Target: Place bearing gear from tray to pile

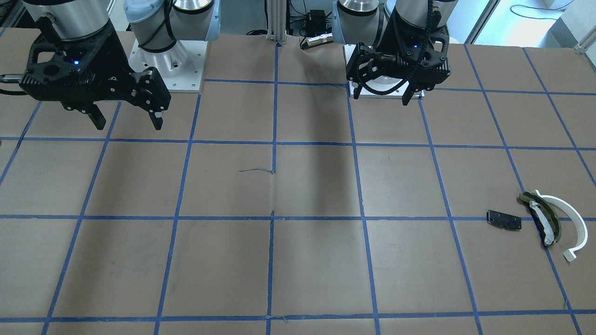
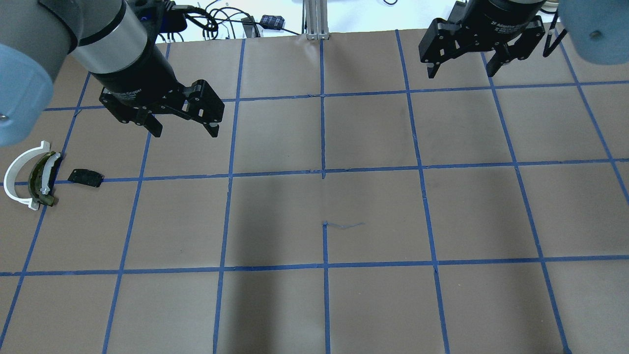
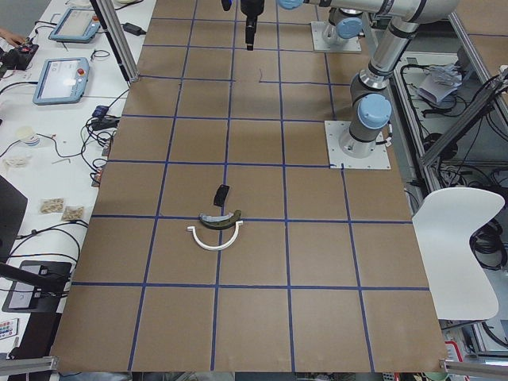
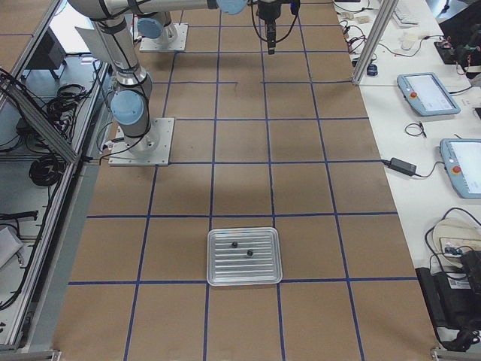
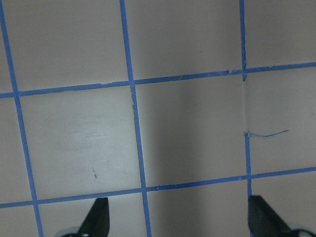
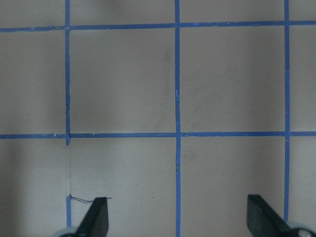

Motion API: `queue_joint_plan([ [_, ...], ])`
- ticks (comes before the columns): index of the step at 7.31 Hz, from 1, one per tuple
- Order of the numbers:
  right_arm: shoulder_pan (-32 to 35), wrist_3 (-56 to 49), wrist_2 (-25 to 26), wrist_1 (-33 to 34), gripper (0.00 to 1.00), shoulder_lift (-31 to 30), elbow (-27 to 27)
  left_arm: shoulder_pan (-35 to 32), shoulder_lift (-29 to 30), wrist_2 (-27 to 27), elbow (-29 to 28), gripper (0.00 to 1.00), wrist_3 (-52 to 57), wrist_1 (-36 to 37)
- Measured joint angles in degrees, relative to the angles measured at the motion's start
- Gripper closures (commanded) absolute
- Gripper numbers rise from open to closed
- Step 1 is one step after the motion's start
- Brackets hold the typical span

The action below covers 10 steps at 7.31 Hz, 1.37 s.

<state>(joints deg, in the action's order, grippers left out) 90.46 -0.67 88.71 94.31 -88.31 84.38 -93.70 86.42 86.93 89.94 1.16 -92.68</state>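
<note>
A silver ribbed tray shows only in the exterior right view, near that end of the table, with two small dark parts in it; which is the bearing gear I cannot tell. The pile lies at the other end: a white half-ring arc, an olive-and-black curved piece and a small black plate; the arc also shows in the overhead view. My left gripper is open and empty, hanging above the table to the right of the pile. My right gripper is open and empty at the far right.
The brown table surface carries a blue tape grid. The left arm's white base plate and the right arm's sit at the robot's edge. Tablets and cables lie on a side bench beyond the table.
</note>
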Motion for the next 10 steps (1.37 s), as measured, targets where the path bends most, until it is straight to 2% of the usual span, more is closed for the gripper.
queue_joint_plan([
  [2, -4.6, -11.4, 1.0, -0.2, 0.0, 0.1, -1.0, 0.3, 0.0, 0.0, -0.3, 0.0, 0.0, 0.2],
  [5, -24.2, -41.9, 1.3, -0.5, 0.0, 1.0, -0.8, 0.2, 0.2, -0.2, -0.5, 0.0, -0.1, 0.4],
  [7, -37.8, -57.8, 3.4, -0.1, 0.0, 5.9, -0.7, 0.2, 0.1, -0.3, -0.6, 0.0, -0.1, 0.4],
  [9, -46.0, -69.4, 6.0, 3.5, 0.0, 13.3, -0.7, 0.2, 0.1, -0.2, -0.7, 0.0, -0.1, 0.4],
  [10, -49.0, -71.8, 6.5, 5.9, 0.0, 16.7, -0.7, 0.2, 0.0, -0.2, -0.6, 0.0, -0.1, 0.4],
])
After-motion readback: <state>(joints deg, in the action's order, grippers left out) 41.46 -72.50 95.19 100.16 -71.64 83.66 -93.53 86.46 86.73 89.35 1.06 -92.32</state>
